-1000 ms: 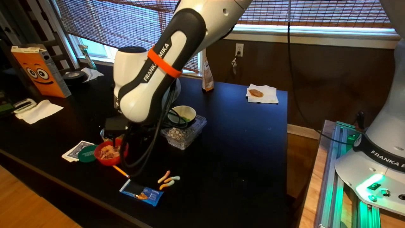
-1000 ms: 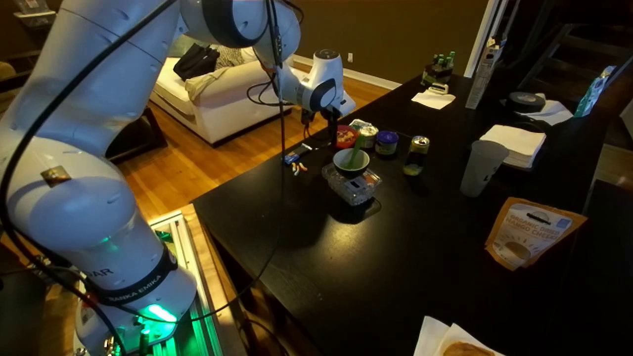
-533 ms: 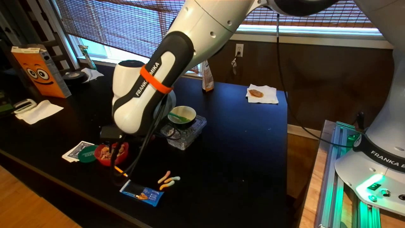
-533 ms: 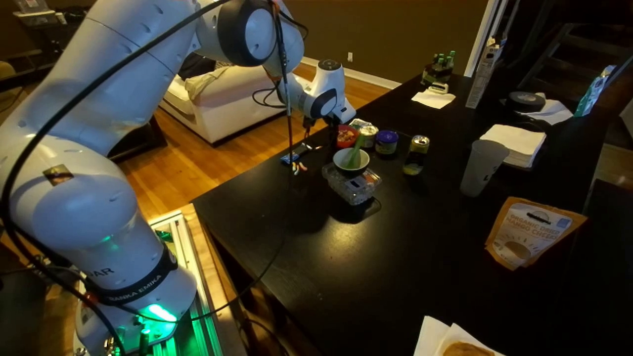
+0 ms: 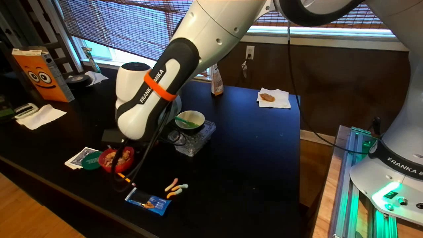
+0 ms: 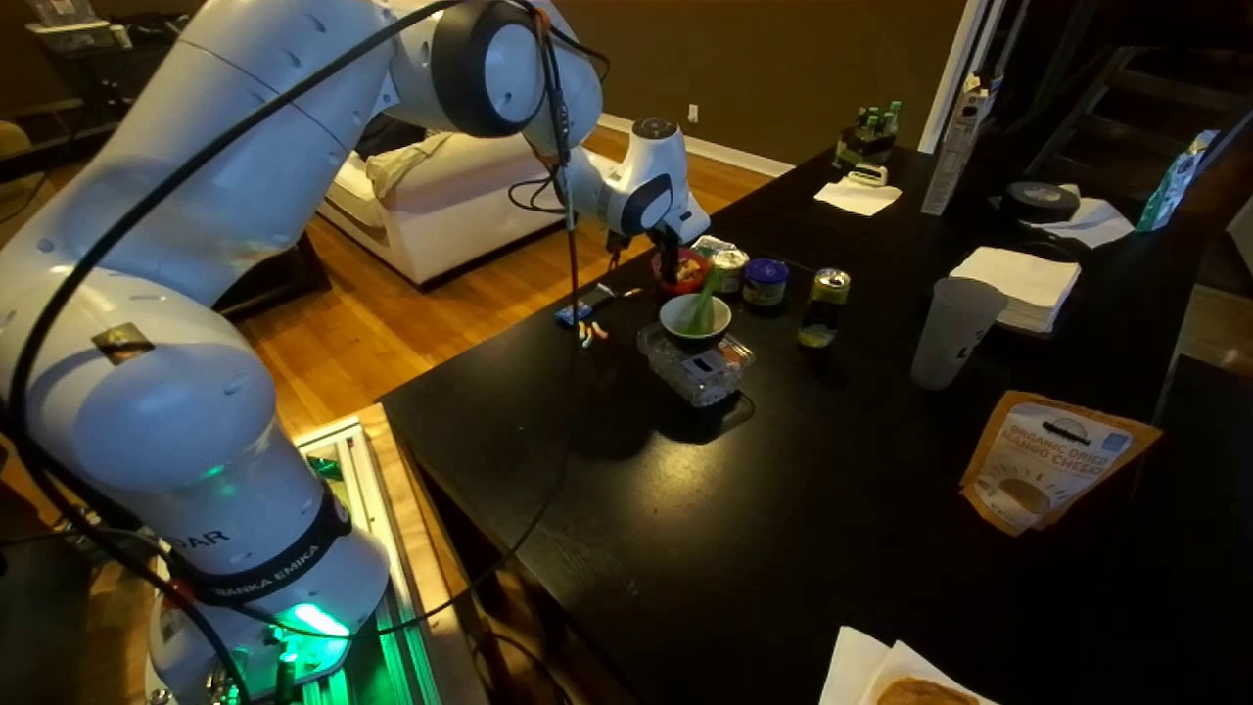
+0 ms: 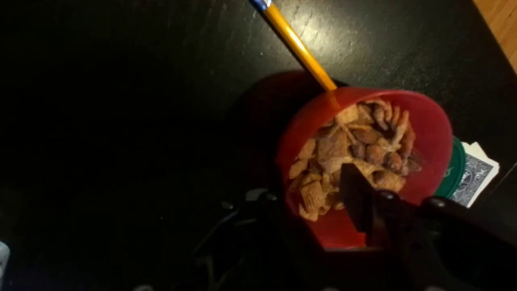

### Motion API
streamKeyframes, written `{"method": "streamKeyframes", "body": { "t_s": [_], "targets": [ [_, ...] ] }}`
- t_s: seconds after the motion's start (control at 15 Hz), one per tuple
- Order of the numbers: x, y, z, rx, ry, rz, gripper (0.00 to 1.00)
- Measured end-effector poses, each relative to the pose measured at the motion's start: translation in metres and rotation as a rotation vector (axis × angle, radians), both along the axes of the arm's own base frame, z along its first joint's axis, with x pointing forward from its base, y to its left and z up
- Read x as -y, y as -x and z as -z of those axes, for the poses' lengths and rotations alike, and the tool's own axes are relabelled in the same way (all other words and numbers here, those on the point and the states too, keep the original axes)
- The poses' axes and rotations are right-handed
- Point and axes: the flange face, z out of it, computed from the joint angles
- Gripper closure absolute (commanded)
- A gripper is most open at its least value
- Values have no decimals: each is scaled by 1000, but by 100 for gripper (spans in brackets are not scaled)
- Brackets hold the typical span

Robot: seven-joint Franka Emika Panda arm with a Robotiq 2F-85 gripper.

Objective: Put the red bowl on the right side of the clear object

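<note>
Red bowl (image 5: 107, 169): standing apart from the container (image 5: 197, 144), left of it in an exterior view. Fingers (image 7: 355, 198): straddling the bowl's rim, parted, seemingly holding nothing. Step: likely preparing the grasp. Next: closing, lifting level, carrying to the container's right.

Facing brown woven blinds (image 5: 115, 28) in an exterior view, cream fabric sofa (image 6: 460, 206) in an exterior view, both overlooking black tabletop (image 5: 244, 158) and round red plastic bowl (image 7: 429, 131), wrist view close above it.
</note>
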Motion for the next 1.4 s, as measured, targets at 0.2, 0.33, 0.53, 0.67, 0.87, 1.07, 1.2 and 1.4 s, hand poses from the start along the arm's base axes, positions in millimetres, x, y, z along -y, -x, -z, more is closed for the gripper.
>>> {"method": "streamKeyframes", "body": {
  "t_s": [0.2, 0.33, 0.53, 0.67, 0.87, 1.07, 1.2, 1.4],
  "targets": [
    [13, -6, -2, 6, 13, 20, 100],
    [16, -7, -1, 2, 15, 25, 100],
    [13, -5, 1, -4, 12, 21, 73],
    [9, -3, 1, -7, 8, 16, 60],
    [2, 0, 2, -14, 1, 8, 38],
    [0, 2, 4, -18, -1, 5, 72],
    [0, 3, 7, -21, 1, 5, 79],
    [1, 4, 13, -32, 5, 4, 100]
  ]
}}
